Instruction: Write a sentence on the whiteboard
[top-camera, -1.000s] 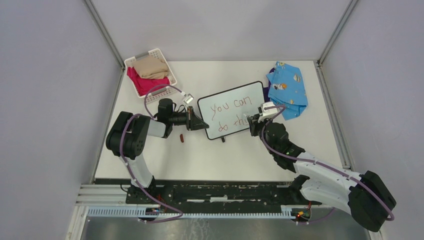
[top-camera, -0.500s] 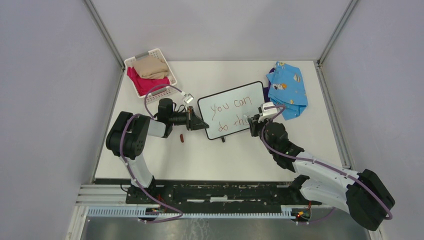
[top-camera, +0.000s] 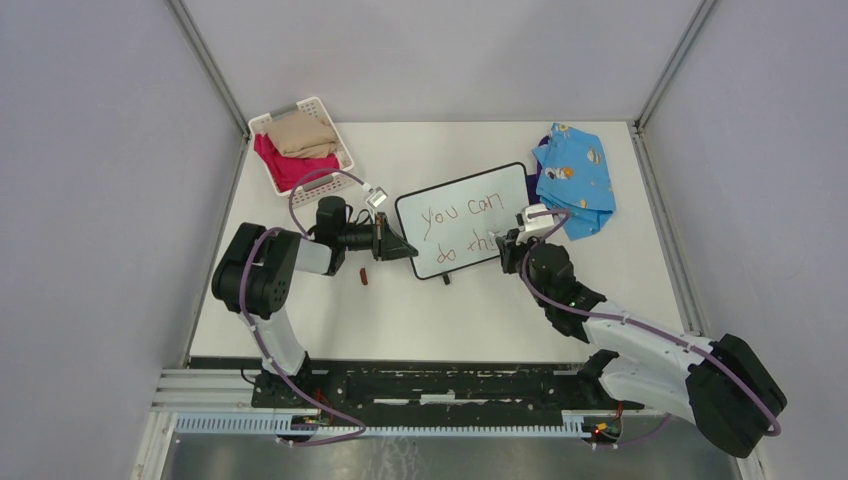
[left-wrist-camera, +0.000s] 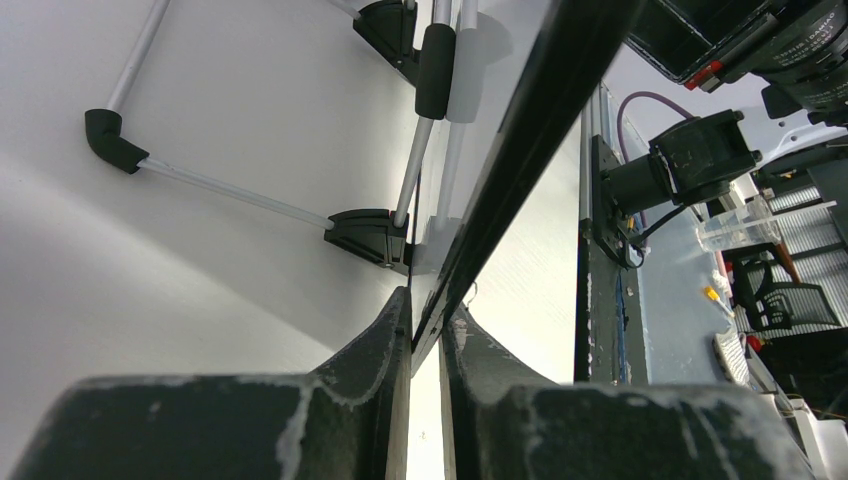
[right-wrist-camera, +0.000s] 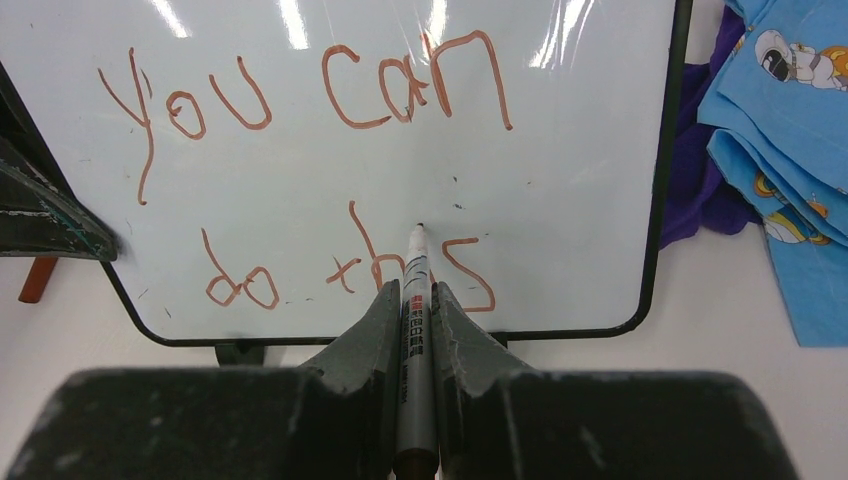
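Top external view: whiteboard (top-camera: 465, 218) sits near the middle of the bench (top-camera: 450, 320), its face to the camera, its long edges slanting toward 2 o'clock
Writing: "you can" on the upper line, "do th s" below, in red-brown ink
Left pincer (top-camera: 405, 250): at the board's 8 o'clock corner; in the left wrist view its jaws stand narrow, clamped on the board's black frame (left-wrist-camera: 540, 130)
Right pincer (right-wrist-camera: 416, 292): at the board's 4 o'clock edge; jaws pinched on a marker (right-wrist-camera: 417, 262); the tip is at the board face, in the gap between "th" and "s"
Basket (top-camera: 322, 103): white, at 10 o'clock from the board, holding beige and pink cloth
Blue cloth (top-camera: 578, 180): printed, just beside the board at 2 o'clock
Small red-brown piece (top-camera: 364, 275): on the bench at 8 o'clock from the board, under the left arm
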